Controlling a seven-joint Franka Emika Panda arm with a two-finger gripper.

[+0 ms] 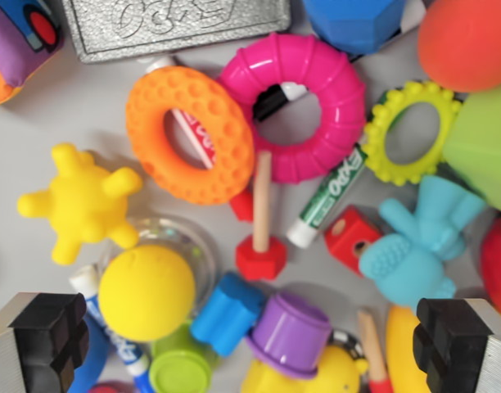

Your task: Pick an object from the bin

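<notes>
Grey bin floor [62, 115] crowded with toys | pink ring [336, 90] overlapped by orange ring [152, 123] | wooden peg [146, 292] seen nearest centre | fingers [46, 336] spread open, nothing held | step: target selection; descent judged next.

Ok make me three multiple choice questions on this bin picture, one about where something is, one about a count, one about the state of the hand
1. Where does the orange ring lie against the pink ring?
A. at its left, edges overlapping
B. far off in a corner
C. inside it

2. How many toy rings show?
A. one
B. three
C. six

3. How is the hand?
A. open, empty
B. shut on a ball
C. shut on a marker

Answers:
1. A, the orange rim meets the pink rim on the wrist view's left.
2. B, orange, pink and the yellow-green ring.
3. A, both fingers stand wide apart, nothing gripped between them.
</notes>
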